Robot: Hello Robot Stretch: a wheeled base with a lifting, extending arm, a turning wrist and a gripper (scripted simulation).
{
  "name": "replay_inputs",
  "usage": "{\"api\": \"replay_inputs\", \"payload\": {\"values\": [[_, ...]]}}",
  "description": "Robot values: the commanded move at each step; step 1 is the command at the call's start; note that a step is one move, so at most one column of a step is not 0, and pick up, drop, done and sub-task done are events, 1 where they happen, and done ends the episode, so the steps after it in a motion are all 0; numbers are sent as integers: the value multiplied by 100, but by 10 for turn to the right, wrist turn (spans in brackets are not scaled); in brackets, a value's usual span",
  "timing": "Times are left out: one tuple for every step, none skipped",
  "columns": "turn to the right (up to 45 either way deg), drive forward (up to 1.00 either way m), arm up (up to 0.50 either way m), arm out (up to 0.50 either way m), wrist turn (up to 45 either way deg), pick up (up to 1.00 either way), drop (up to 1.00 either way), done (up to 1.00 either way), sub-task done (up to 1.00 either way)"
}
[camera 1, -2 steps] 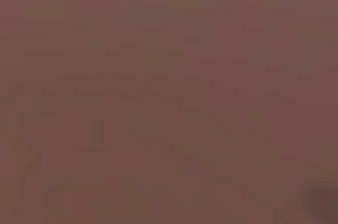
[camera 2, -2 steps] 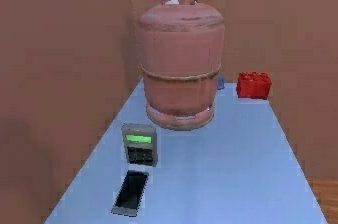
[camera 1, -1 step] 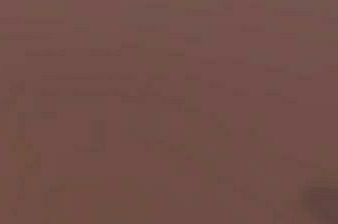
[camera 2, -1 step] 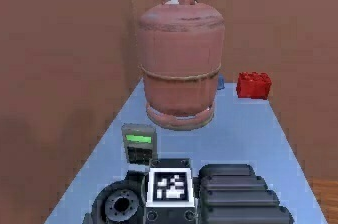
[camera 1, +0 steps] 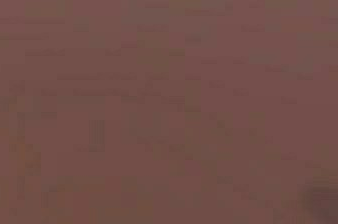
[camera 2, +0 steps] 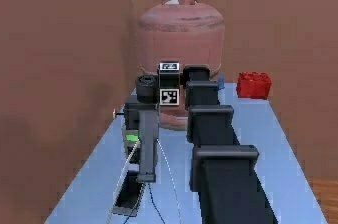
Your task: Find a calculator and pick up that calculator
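Fwd view: flat red-brown wall [camera 1: 167, 110], close up. Arm side view: dark arm [camera 2: 222, 165] stretched over pale blue-grey tabletop [camera 2: 82, 175], two white marker squares [camera 2: 167, 97] at far end. Gripper [camera 2: 137, 172] just left of those, thin fingers running toward picture's bottom. Dark flat oblong thing [camera 2: 127, 200] lying on tabletop by left finger; can't tell if calculator, nor whether gripper holds anything. Big pinkish-red gas cylinder [camera 2: 182, 45] upright at table's far end by wall; small red boxy obj [camera 2: 254, 85] to its right
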Motion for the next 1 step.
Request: {"api": "replay_inputs", "payload": {"values": [[0,0,0,0,450,0,0,0,0]]}}
